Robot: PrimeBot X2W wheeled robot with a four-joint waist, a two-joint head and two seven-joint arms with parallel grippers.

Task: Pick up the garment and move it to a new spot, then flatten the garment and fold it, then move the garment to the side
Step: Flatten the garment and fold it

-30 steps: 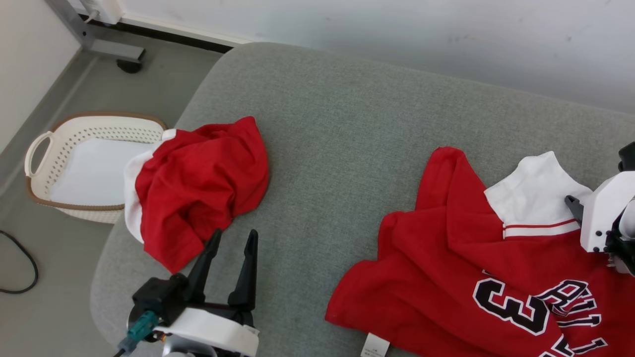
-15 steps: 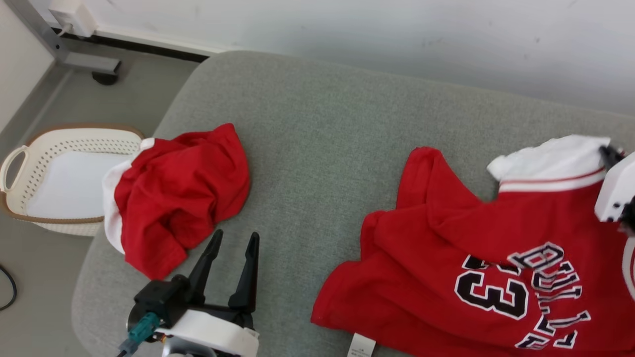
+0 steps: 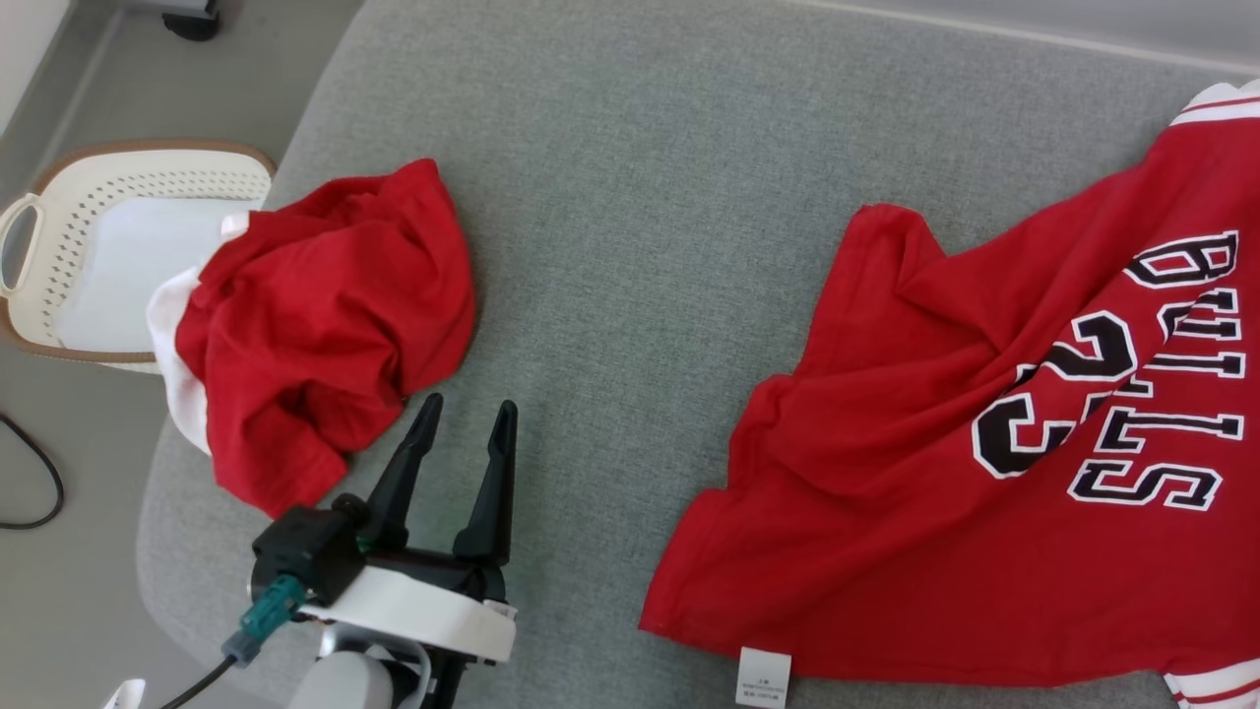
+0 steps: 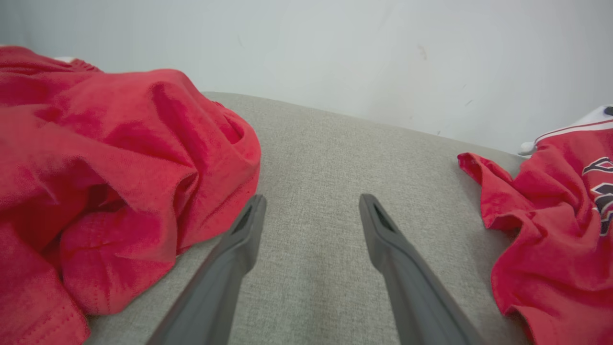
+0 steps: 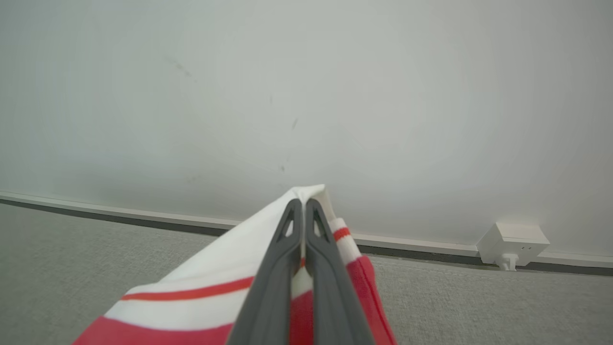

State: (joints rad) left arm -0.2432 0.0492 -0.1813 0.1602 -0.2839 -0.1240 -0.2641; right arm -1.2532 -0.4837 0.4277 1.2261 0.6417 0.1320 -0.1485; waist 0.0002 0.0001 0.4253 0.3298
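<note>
Garment (image 5: 215, 268) edge in right tool (image 5: 302, 203)

L gripper (image 3: 471, 404) sits low at front-left, fingers spread wide, empty, pointing fwd and slightly right; white wrist (image 3: 404, 615) behind it. R gripper (image 5: 304, 203): fingers pressed together, jersey (image 5: 201, 268) sleeve pinched between them.

Black-fingered left hand (image 3: 471, 404), white wrist (image 3: 404, 615)

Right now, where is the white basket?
In the head view, the basket sits on the floor at the far left, just off the edge of the grey cushion, right beside the crumpled red shirt.
</note>
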